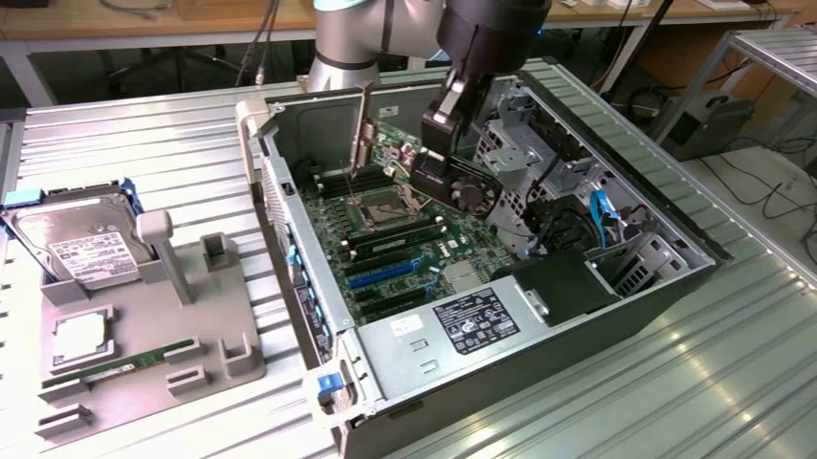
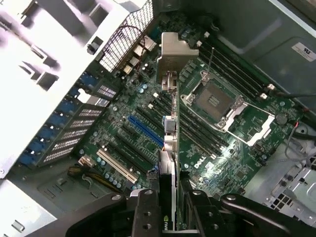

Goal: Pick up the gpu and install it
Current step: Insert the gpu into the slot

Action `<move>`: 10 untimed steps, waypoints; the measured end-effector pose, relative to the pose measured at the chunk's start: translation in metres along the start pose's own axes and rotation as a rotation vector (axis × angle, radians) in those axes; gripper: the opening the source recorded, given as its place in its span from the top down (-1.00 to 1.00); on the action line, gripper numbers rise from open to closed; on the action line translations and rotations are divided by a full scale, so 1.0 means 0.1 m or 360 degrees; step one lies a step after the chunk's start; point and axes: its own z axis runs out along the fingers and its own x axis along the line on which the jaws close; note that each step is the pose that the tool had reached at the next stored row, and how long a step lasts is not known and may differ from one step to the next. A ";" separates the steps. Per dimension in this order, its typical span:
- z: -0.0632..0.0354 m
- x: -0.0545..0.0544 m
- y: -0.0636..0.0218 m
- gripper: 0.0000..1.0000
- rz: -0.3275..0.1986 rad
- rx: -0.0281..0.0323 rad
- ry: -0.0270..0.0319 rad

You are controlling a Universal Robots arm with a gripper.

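Observation:
My gripper (image 1: 441, 158) hangs inside the open computer case (image 1: 664, 287), shut on the gpu (image 1: 393, 151). The gpu is held on edge above the motherboard (image 1: 415, 253), with its silvery bracket (image 1: 362, 129) towards the case's rear wall. In the wrist view the gpu (image 2: 169, 148) appears edge-on, running from my gripper (image 2: 168, 212) out to the bracket (image 2: 173, 52). It hovers over the area between the blue expansion slot (image 2: 145, 131) and the RAM slots, clear of the board. The empty CPU socket (image 2: 217, 101) lies beside it.
A grey parts holder (image 1: 230, 330) at the exterior view's left carries a silver hard drive (image 1: 77, 244), a CPU (image 1: 79, 330) and a green RAM stick (image 1: 115, 363). The drive cage (image 1: 518, 153), cables (image 1: 600, 215) and power supply (image 1: 460, 320) crowd the case.

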 end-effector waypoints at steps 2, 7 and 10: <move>0.002 0.00 0.000 0.47 -0.0049 0.00018 -0.00003; 0.006 0.00 0.000 0.47 -0.0218 0.00056 -0.00038; 0.009 0.00 0.000 0.47 -0.0310 0.00071 -0.00042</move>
